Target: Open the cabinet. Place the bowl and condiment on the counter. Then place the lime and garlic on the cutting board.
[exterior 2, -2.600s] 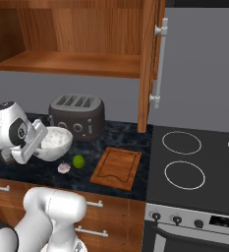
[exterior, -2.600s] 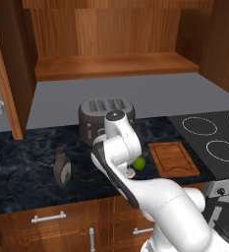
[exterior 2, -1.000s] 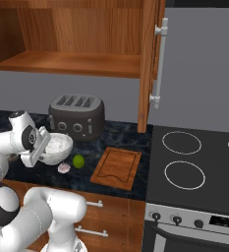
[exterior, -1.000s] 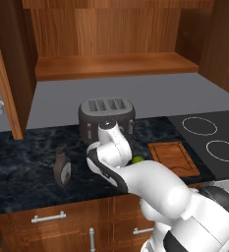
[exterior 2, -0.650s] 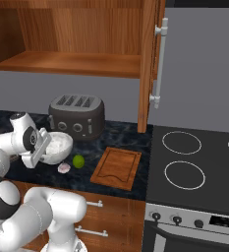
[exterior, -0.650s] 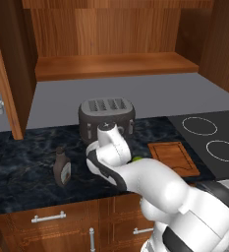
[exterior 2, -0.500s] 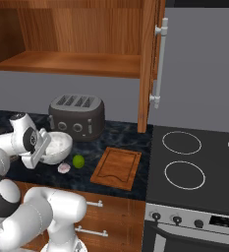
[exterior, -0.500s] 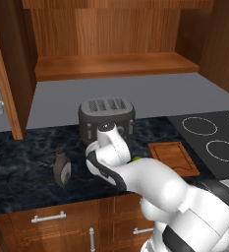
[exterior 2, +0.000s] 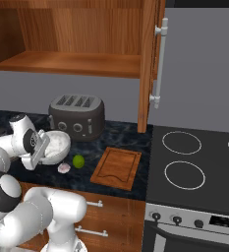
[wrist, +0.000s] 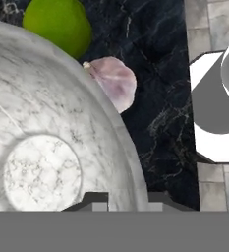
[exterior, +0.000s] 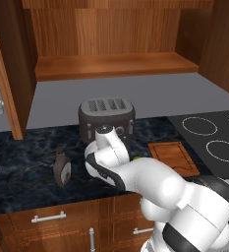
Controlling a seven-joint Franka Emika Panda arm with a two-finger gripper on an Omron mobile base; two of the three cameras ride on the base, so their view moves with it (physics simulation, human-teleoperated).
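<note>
The pincer (wrist: 121, 199) straddled the bowl's (wrist: 47, 147) rim, jaws barely parted; whether it gripped, I cannot tell. Bowl, garlic (wrist: 113, 81) and lime (wrist: 57, 24) sat together near the surface's (wrist: 160, 98) front edge.

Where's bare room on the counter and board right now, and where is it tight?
The cutting board is bare. The counter has open stone left of the condiment, toward the open cabinet door. It is crowded in front of the toaster: the bowl, garlic and lime sit close together, with the gripper at the bowl's rim.
</note>
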